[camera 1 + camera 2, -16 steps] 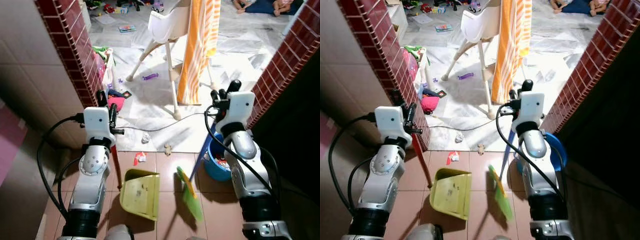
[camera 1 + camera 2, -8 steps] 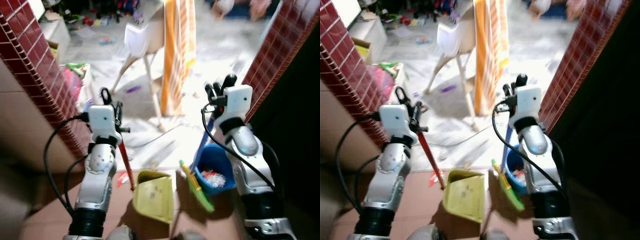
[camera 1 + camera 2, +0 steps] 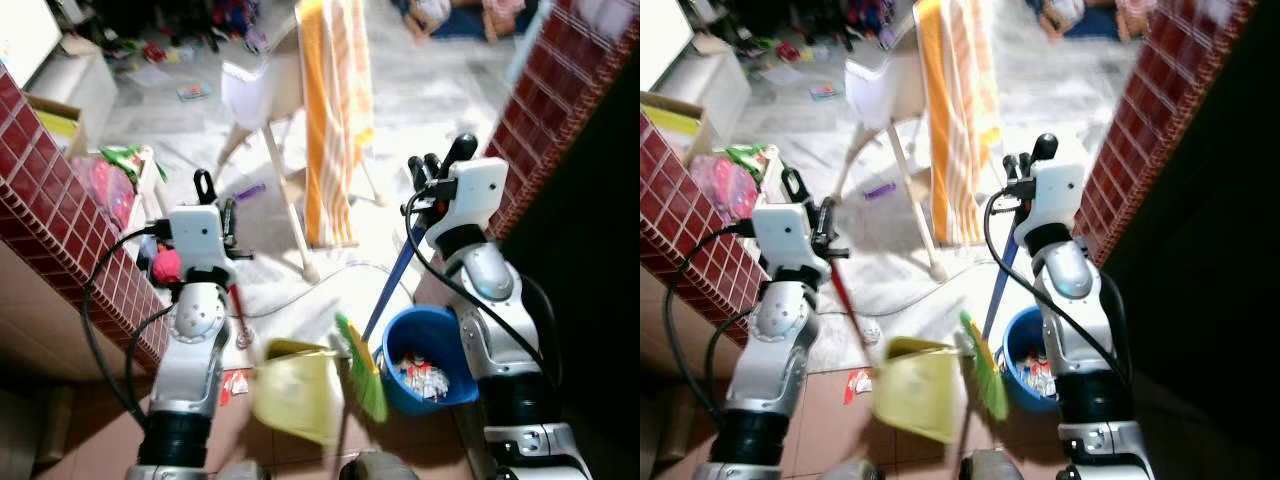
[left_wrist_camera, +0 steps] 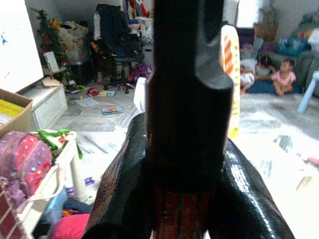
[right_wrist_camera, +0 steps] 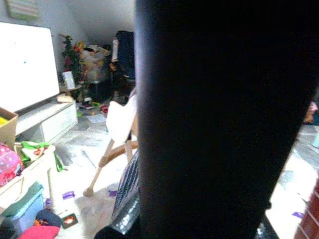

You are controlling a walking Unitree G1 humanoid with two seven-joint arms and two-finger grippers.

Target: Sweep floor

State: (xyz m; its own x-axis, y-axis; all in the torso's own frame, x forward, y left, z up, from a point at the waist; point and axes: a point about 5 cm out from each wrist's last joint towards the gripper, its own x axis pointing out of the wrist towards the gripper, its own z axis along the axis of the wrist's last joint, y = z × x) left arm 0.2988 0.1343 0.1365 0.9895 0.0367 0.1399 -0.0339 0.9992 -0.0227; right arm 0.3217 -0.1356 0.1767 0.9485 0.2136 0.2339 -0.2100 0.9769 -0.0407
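Note:
My left gripper (image 3: 215, 196) is shut on the red handle (image 3: 240, 312) of a yellow-green dustpan (image 3: 296, 392), which is blurred and sits low in front of me. In the left wrist view the red handle (image 4: 181, 220) sits between the black fingers (image 4: 189, 99). My right gripper (image 3: 440, 170) is shut on the blue handle (image 3: 392, 288) of a broom. Its green head (image 3: 362, 366) is just right of the dustpan, against a blue bucket (image 3: 398, 392) holding scraps. A red and white wrapper (image 3: 234, 382) lies on the tiles left of the dustpan.
Red brick walls stand at my left (image 3: 70, 232) and right (image 3: 560, 110), forming a doorway. Beyond it are a white high chair (image 3: 256, 96), an orange striped towel (image 3: 330, 112), a thin cable (image 3: 340, 272) on the floor, scattered toys, and people (image 3: 450, 10) sitting far back.
The whole view has swung as I move. The dustpan and the broom head have come closer together, next to the bucket; the dustpan is now blurred. Both grips are unchanged.

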